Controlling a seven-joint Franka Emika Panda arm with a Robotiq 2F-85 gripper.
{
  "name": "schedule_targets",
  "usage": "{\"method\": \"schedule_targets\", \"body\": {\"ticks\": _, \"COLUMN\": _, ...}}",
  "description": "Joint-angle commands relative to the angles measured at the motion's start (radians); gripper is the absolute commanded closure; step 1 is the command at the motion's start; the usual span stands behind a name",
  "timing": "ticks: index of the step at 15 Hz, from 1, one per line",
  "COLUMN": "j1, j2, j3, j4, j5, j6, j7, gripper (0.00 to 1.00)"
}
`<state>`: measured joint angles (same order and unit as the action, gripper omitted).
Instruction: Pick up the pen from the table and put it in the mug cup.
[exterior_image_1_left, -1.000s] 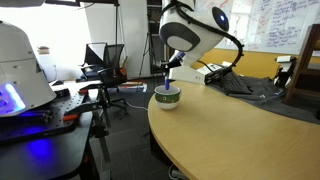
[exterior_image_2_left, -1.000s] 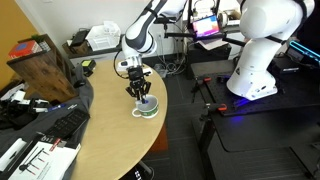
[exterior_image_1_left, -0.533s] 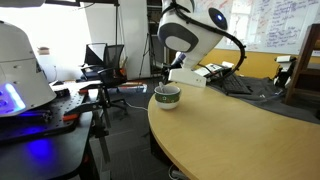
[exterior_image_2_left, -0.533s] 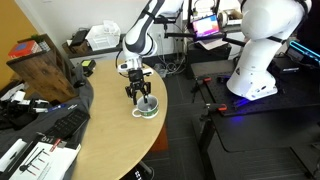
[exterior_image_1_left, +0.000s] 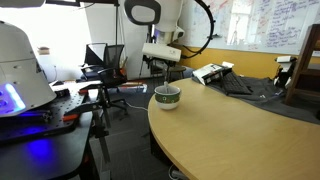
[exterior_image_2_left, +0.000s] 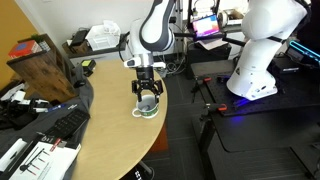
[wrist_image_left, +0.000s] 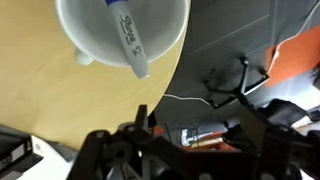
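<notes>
White mug cup holds pen, slanted script on barrel illegible; tool above, spread wide, empty.

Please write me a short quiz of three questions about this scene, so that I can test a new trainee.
1. True or false: the pen lies flat on the table, outside the mug cup.
2. Choose one. The gripper is: A) shut on the pen; B) open, above the mug cup; C) down inside the mug cup.
3. Fill the gap: the mug cup stands near the table's curved ____.

Key: 1 false, the pen rests in the mug cup; 2 B; 3 edge.
</notes>
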<state>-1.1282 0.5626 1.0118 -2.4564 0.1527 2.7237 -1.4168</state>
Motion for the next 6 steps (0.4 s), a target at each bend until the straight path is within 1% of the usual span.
{"method": "schedule_targets", "body": {"ticks": 1, "j1": 0.015, "j2": -0.19, "j3": 0.02, "j4": -0.103, "j5": 0.032, "j6": 0.096, "j7": 0.125, "gripper": 0.0}}
{"method": "schedule_targets", "body": {"ticks": 3, "j1": 0.057, "j2": -0.264, "j3": -0.009, "j4": -0.121, "j5": 0.015, "j6": 0.11, "j7": 0.211, "gripper": 0.0}}
{"method": "schedule_targets", "body": {"ticks": 6, "j1": 0.132, "j2": -0.353, "j3": -0.074, "j4": -0.141, "j5": -0.024, "j6": 0.116, "j7": 0.351, "gripper": 0.0}}
